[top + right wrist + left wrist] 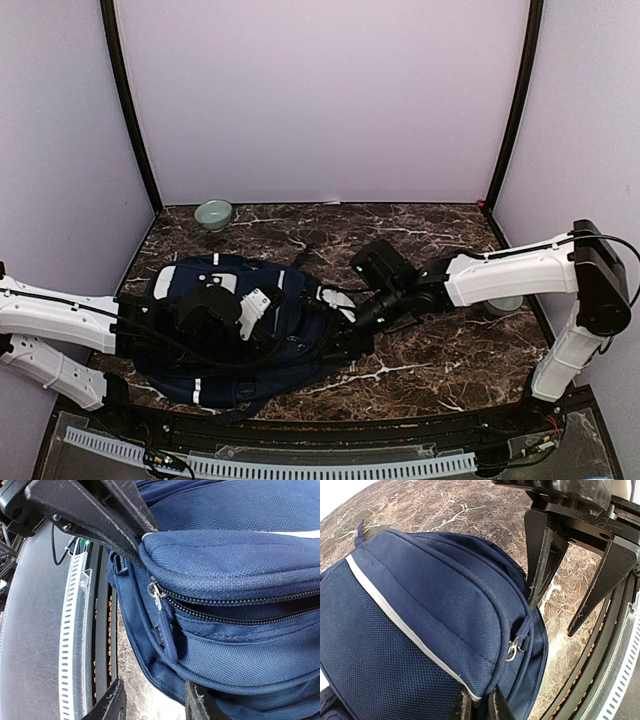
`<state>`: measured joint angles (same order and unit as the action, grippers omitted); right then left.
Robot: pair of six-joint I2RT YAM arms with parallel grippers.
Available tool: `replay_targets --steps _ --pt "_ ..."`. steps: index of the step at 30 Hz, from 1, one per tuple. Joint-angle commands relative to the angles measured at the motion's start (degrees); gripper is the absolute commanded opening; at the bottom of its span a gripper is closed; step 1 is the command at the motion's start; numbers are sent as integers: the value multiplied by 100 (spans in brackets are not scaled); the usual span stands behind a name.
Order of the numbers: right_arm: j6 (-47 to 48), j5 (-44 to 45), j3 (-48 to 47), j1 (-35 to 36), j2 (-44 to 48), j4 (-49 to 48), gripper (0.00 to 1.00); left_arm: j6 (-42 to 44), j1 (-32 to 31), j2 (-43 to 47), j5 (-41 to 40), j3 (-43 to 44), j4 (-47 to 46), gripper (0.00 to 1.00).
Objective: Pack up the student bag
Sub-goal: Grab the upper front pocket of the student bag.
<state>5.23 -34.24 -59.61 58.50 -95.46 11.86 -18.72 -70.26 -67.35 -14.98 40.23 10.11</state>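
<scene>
The student bag (185, 290), navy with white stripes, lies flat on the marble table at left centre. My left gripper (262, 312) reaches over it from the left. In the left wrist view, my left gripper (480, 706) is shut on the student bag (420, 610), pinching its edge by the white stripe, near a metal zip ring (512, 648). My right gripper (345, 335) is at the bag's right side. In the right wrist view, my right gripper (152, 705) stands open below a hanging blue zip pull (167, 637), with one finger against the student bag (240, 565).
A pale green bowl (213, 213) sits at the back left of the table. A grey object (503, 305) shows partly behind the right arm. A ribbed cable track (75, 630) runs along the front edge, close to the bag.
</scene>
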Motion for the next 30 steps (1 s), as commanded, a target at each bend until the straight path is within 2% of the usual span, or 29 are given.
replay_targets --steps 1,4,6,8,10,13,15,18,22,30 --pt "7 98 -441 21 -7 -371 41 -191 47 117 68 -16 -509 0" --pt "345 -629 -987 17 7 424 42 -219 56 145 51 29 -399 0" --pt "873 -1180 -1449 13 -63 1459 42 -229 56 209 12 46 -353 0" --pt "1293 -1372 -1654 18 -55 2293 42 -236 56 288 -33 19 -354 0" --pt "1440 -1332 -1612 15 41 2491 41 -238 64 354 -57 -12 -393 0" --pt "1203 -874 -1343 21 164 2011 40 -278 78 401 -49 -62 -461 0" --pt "826 -250 -1196 16 134 1480 40 -297 82 407 -17 -83 -501 0" --pt "600 163 -1314 20 -218 1261 40 -334 83 403 3 -85 -508 0" --pt "472 90 -1417 36 -539 1082 39 -376 90 415 13 -94 -499 0" --pt "203 262 -1202 145 -316 571 43 -444 91 406 9 -88 -566 0"
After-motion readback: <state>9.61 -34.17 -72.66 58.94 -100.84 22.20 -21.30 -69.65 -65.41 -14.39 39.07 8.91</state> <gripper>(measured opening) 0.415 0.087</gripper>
